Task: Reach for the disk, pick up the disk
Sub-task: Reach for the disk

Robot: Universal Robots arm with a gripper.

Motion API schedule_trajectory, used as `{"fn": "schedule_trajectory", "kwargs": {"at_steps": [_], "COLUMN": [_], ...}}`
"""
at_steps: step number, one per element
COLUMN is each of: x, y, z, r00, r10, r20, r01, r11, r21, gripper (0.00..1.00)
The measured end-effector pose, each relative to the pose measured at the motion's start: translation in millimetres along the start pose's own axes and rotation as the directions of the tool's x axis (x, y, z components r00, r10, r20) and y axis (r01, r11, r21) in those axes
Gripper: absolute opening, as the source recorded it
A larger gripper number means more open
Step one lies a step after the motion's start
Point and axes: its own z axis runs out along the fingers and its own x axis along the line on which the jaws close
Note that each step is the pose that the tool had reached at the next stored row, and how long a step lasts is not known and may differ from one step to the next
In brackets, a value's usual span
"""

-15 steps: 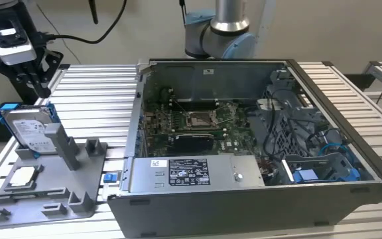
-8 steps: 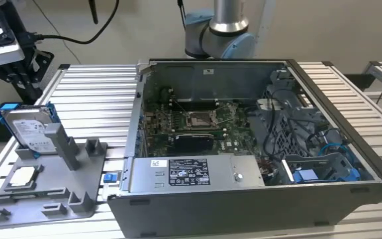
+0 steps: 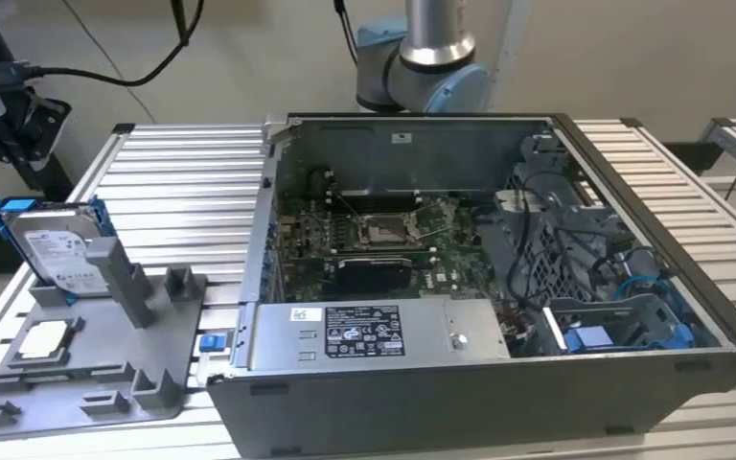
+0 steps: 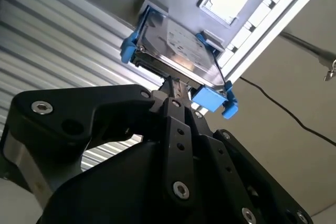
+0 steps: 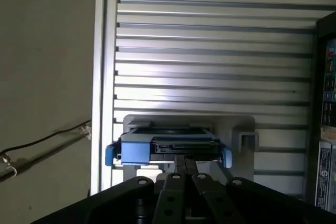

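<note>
Apparently pressed together, black fingers (image 4: pixel 173 100) point at the upright silver-grey, blue-framed rectangular disk (image 4: pixel 176 45)

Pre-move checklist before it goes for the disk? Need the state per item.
1. Disk standing on edge in the grey holder: ok.
2. Gripper aimed at the disk's near edge in both wrist views: ok.
3. Path between gripper and disk free of other parts: ok.
4. Gripper touching the disk: no.
5. White-topped chip lying flat in the holder, off the line of approach: ok.
</note>
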Motion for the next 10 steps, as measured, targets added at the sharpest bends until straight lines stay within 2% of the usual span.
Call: {"fn": "schedule_trajectory", "kwargs": {"at_steps": [4, 10], "x": [12.5, 25.2], "y": [0.2, 0.0], "z": [0.0, 0.1], "r00": [1.0, 1.0], "r10": [0.0, -0.001], "r20": [-0.0001, -0.0001], "r01": [0.0, 0.001], "r11": [1.0, 1.0], "r21": [0.0, 0.0], "gripper": [0.0, 0.0]}}
